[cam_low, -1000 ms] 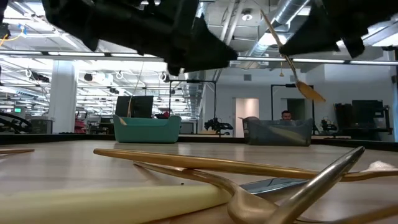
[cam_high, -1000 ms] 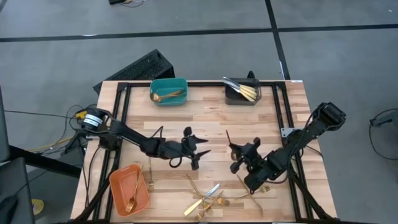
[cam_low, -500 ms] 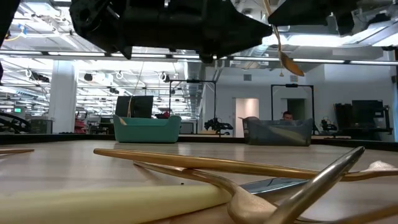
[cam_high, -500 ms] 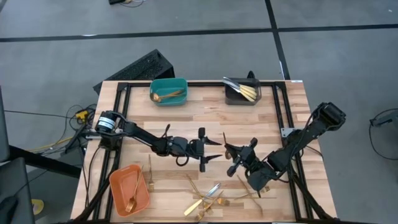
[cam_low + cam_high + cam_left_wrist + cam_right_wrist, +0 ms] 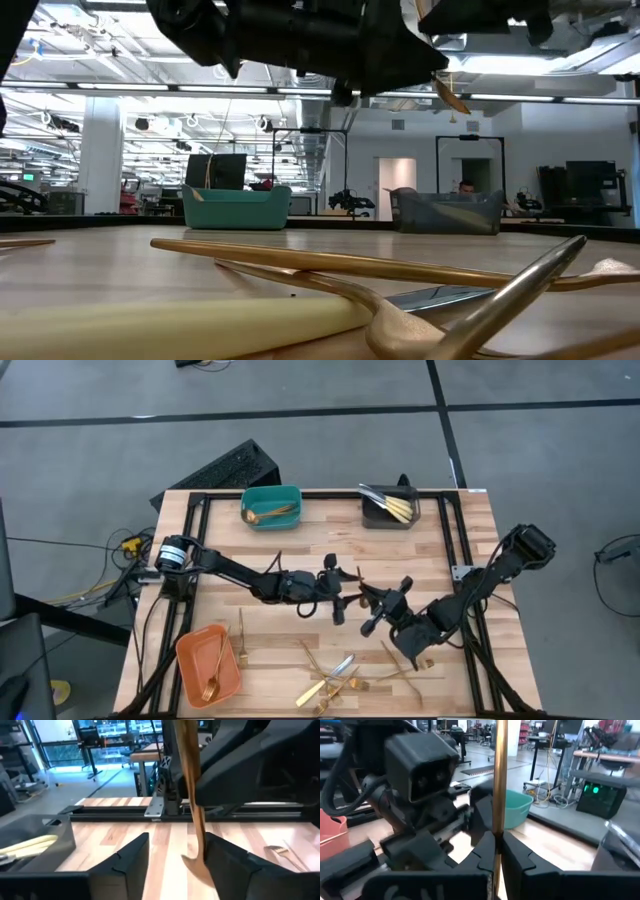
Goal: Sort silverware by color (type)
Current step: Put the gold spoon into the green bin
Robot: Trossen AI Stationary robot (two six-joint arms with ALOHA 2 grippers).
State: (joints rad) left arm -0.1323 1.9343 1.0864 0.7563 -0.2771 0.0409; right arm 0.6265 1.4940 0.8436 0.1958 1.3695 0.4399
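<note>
A slim gold spoon [image 5: 190,780] is held in the air over the table's middle by my right gripper [image 5: 497,845], which is shut on its handle. The spoon's bowl [image 5: 450,95] is its low end. My left gripper [image 5: 177,862] is open and faces the right one [image 5: 372,603]. Its two fingers stand on either side of the spoon's bowl end [image 5: 197,865]; whether they touch it I cannot tell. More gold silverware [image 5: 335,678] lies in a loose pile by the table's near edge. My right gripper pinches the spoon's thin handle [image 5: 497,832] between its two fingers. The shaft [image 5: 500,760] runs on straight past the fingertips, across the fingers. The spoon is lifted clear of the table, with its bowl [image 5: 197,865] lowest, between my left gripper's open fingers.
A teal bin [image 5: 271,507] with gold spoons and a dark grey bin [image 5: 389,507] with knives stand at the far edge. An orange bin [image 5: 208,660] with one gold piece sits at the near left. A single fork [image 5: 241,635] lies beside it. Black rails frame the table.
My left gripper has travelled toward the table's right, up to the right gripper, until its open fingers flank the spoon. My right gripper has shifted slightly toward the left with the spoon, which in the low view has risen and moved toward the left arm.
</note>
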